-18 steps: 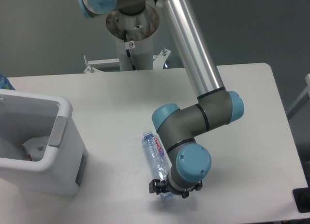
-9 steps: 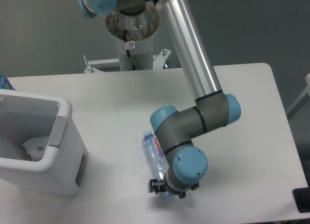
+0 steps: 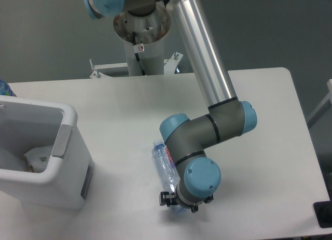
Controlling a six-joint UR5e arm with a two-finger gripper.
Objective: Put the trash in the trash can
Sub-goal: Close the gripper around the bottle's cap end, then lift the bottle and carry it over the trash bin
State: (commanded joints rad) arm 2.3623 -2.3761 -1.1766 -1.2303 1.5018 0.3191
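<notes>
Inspecting the bench [image 3: 129, 102], we find the arm [image 3: 205, 74] reaching down from its mount at the rear, with its wrist folded low over the front middle of the white surface. The claw [image 3: 179, 202] sits beneath the blue wrist cap, at the near end of the plastic bottle [image 3: 165, 165]. We see only the dark outer tips of the claw on either side of that end; the wrist hides the fingers, so we cannot tell whether they are apart or pressed onto the bottle.

We record the bottle as clear, lying on its side on the bench, its capped end pointing away toward the rear left and its red-lettered label facing up. Its near end runs under the wrist and passes out of sight there.

We note the trash can [image 3: 67, 162] at the left edge, white and boxy with a thick rounded rim and a grey handle panel [image 3: 61, 141] on its right wall. It stands well apart from the bottle. Inside it we make out a pale crumpled wrapper [image 3: 37, 158] lying low against the right wall.
</notes>
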